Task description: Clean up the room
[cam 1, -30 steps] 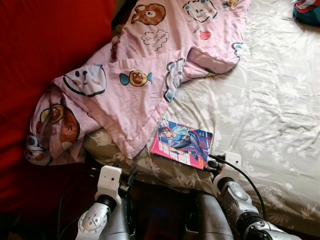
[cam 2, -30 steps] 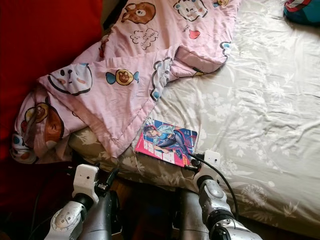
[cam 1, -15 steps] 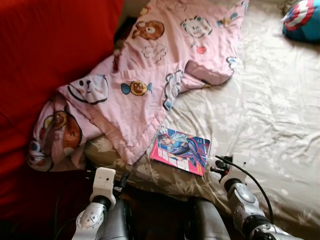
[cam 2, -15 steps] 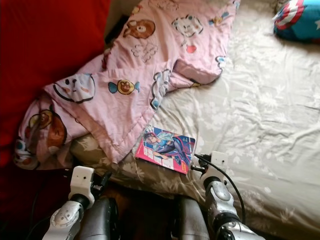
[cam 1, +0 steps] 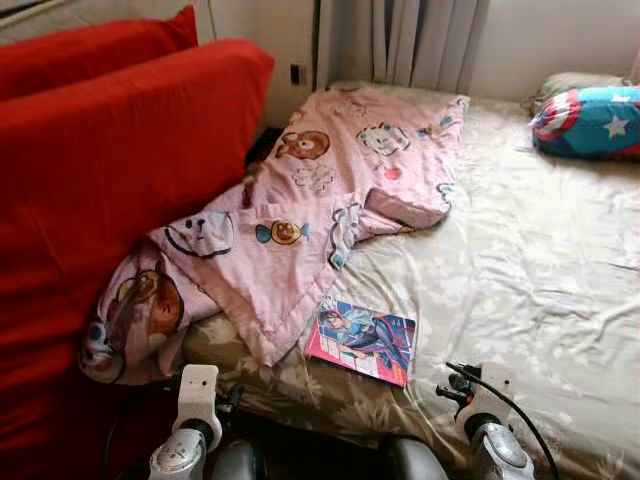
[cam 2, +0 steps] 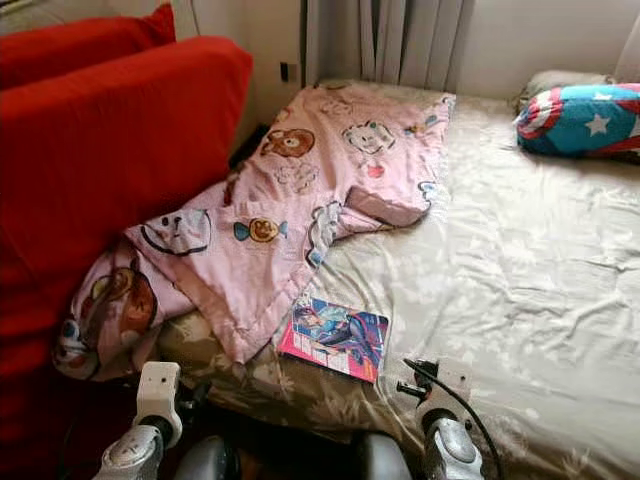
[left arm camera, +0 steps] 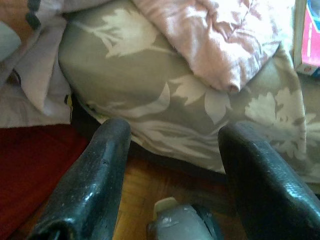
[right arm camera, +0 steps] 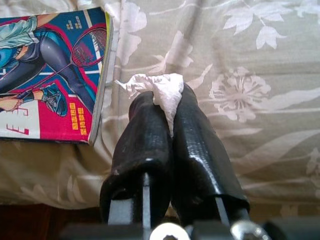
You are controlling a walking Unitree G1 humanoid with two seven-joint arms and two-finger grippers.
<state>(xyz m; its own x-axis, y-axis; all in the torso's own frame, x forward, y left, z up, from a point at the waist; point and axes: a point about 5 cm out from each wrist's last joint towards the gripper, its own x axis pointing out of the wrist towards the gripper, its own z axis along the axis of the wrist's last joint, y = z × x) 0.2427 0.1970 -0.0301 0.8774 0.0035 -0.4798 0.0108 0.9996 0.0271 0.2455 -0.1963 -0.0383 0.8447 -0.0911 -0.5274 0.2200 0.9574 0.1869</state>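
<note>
A colourful comic magazine point(cam 1: 362, 341) lies flat near the front edge of the bed point(cam 1: 530, 260), which has a beige floral sheet. A pink cartoon-print blanket point(cam 1: 330, 190) sprawls from the bed's far left down over its left corner. My right gripper point(right arm camera: 167, 100) is shut on a crumpled white tissue point(right arm camera: 160, 87), low at the bed's edge just right of the magazine point(right arm camera: 45, 75). My left gripper point(left arm camera: 175, 130) is open and holds nothing, facing the bed's front left corner under the blanket's hem point(left arm camera: 220, 45).
A big red sofa point(cam 1: 110, 150) stands against the bed's left side. A blue and red star-print pillow point(cam 1: 590, 120) lies at the far right by the curtain point(cam 1: 400, 40). Wooden floor point(left arm camera: 135, 190) lies under the bed's edge.
The view has tilted up, bringing the sofa top, curtain and pillow into sight. Both arms sit lower in the picture. Magazine and blanket have not moved on the bed.
</note>
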